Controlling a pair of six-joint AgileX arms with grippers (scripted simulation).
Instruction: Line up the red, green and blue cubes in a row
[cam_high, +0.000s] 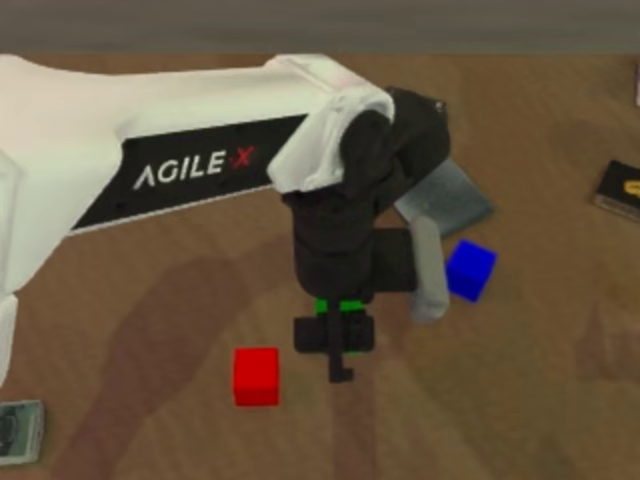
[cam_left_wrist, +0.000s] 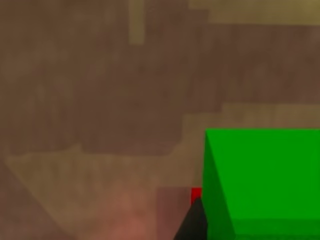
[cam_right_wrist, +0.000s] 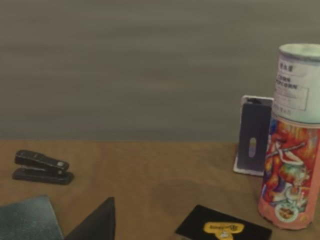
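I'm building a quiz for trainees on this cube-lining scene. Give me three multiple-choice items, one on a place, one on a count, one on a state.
1. Where in the top view does the red cube lie relative to the left gripper?
A. to its left
B. to its right
C. under it

2. How many plain cubes show in the top view?
A. one
B. two
C. three

3. What does the left gripper hold?
A. nothing
B. the green cube
C. the blue cube

Key:
1 A: the red cube sits left of the left gripper.
2 C: red, a sliver of the green cube, and the blue cube.
3 B: green shows between the fingers, and it fills the lower right corner of the left wrist view.
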